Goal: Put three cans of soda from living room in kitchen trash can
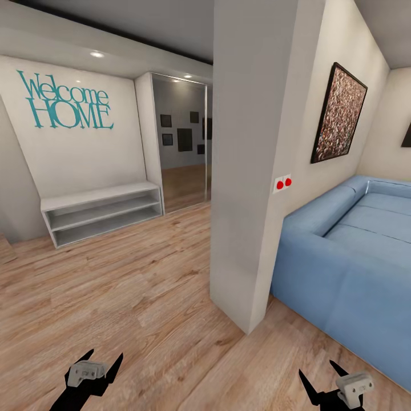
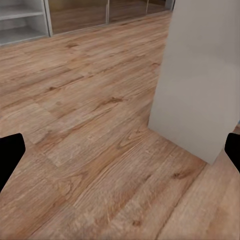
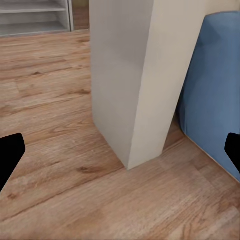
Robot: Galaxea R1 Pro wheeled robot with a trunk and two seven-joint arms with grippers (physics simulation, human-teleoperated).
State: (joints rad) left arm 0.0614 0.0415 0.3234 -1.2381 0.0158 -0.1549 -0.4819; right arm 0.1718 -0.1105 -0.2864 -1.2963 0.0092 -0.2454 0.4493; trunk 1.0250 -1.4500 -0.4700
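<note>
I can't find any soda can or the trash can from here, so by my reckoning the job is at its travelling stage: nothing is in hand and all three cans are yet to be picked up and binned. What I do have of the living room is the blue sofa (image 1: 348, 257) at about three o'clock in the head view, sitting right against the white wall end (image 1: 251, 171) that stands dead ahead at twelve. In the right wrist view the same sofa (image 3: 215, 85) sits just beside that wall end (image 3: 130, 75).

Over at ten o'clock there is a low white shelf bench (image 1: 103, 214) under the teal "Welcome HOME" lettering (image 1: 65, 101), with a mirrored sliding door (image 1: 181, 151) at eleven. Wood plank floor (image 1: 125, 297) runs all around.

My left gripper (image 1: 91, 371) at seven o'clock and my right gripper (image 1: 337, 385) at five o'clock both have their jaws spread wide, holding nothing and touching nothing; the wrist views show bare floor between the fingers.
</note>
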